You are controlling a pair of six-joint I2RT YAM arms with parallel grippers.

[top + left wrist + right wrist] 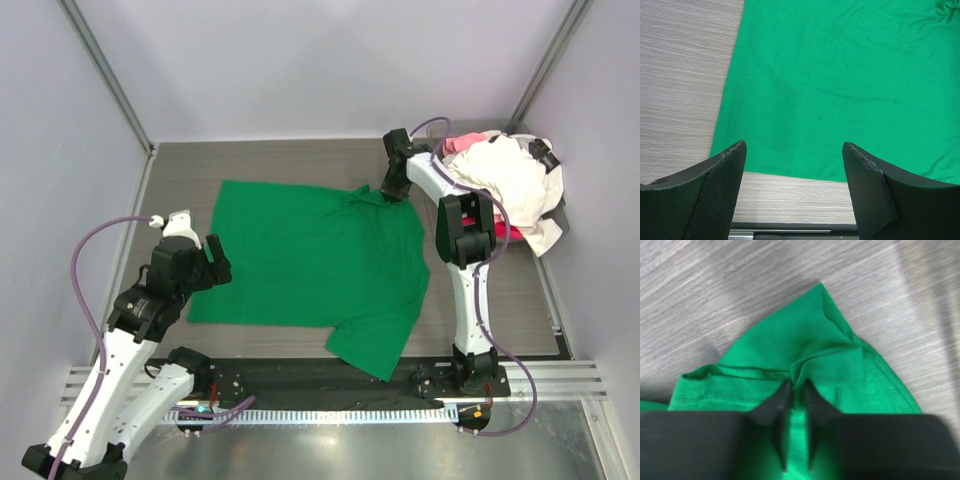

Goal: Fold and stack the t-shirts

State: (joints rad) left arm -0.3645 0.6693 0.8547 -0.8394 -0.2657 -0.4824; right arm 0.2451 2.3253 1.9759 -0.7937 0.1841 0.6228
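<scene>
Green cloth is filling the middle of the top view: the green t-shirt (315,265) is lying spread almost flat on the bench (290,165), one sleeve trailing toward the near edge, and no fold is showing in it yet. At the far right the white, pink and red t-shirts (510,175) are sitting in a loose heap, none of them folded. The right end effector (390,192) is reaching down onto the green shirt's far edge, while the left end effector (213,262) is hanging at its left edge.

On the left wrist view, the left end effector (794,146) is standing wide apart and gripping nothing, poised over the shirt's near left corner (840,85), with bare bench (685,75) showing to the left.

On the right wrist view, the right end effector (797,385) is pinching nearly together on a raised pucker of the green cloth (805,335) — clamped in from the hemmed edge.

Judging from this, the work is only beginning — the first fold is being set up, every shirt is waiting to be folded, and no stack is existing yet.
</scene>
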